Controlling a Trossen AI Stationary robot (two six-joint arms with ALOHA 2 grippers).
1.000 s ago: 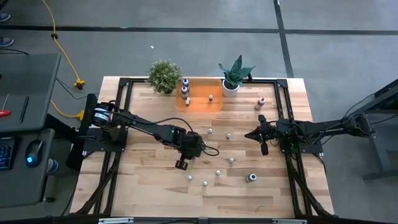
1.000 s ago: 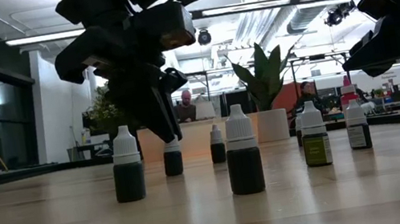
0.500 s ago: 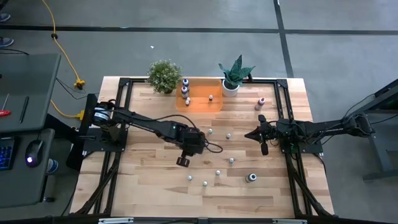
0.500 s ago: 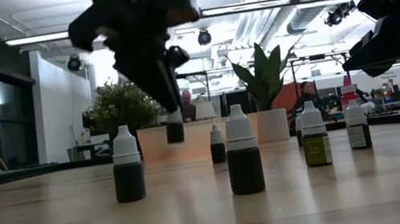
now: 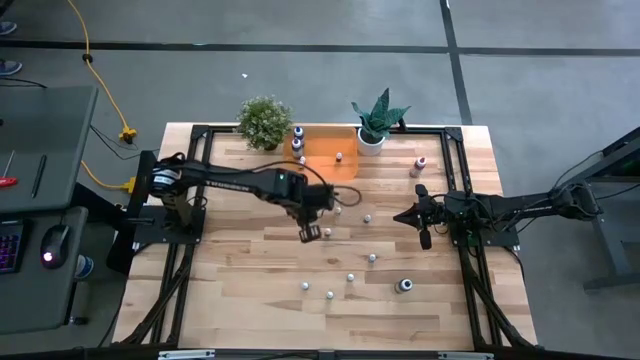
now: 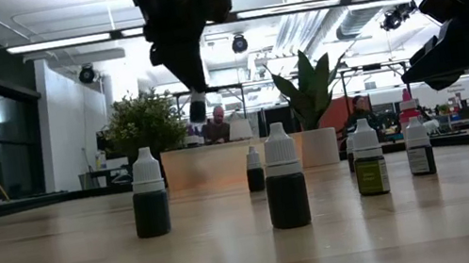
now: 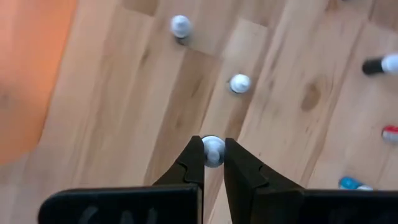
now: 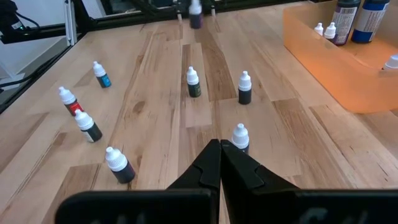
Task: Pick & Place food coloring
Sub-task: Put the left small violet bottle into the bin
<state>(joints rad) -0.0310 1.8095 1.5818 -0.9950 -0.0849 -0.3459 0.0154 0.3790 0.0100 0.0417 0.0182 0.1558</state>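
My left gripper (image 5: 311,232) hangs above the middle of the table, shut on a small white-capped food coloring bottle (image 7: 212,150). In the low view that bottle (image 6: 197,109) hangs well above the wood. Several more food coloring bottles (image 5: 350,277) stand loose on the near half of the table, with two (image 5: 338,210) closer to the orange tray (image 5: 325,168). The tray holds a few bottles (image 5: 298,134), one with a blue body. My right gripper (image 5: 423,237) waits shut at the right side, low over the table, with a bottle (image 8: 240,137) just beyond its tips.
Two potted plants (image 5: 265,122) (image 5: 378,120) flank the tray at the far edge. A pink bottle (image 5: 420,165) stands at the far right and a larger bottle (image 5: 404,286) at the near right. A black frame (image 5: 200,135) rims the table.
My left gripper has lifted the bottle off the table and carried it up and toward the orange tray. The right arm has not moved.
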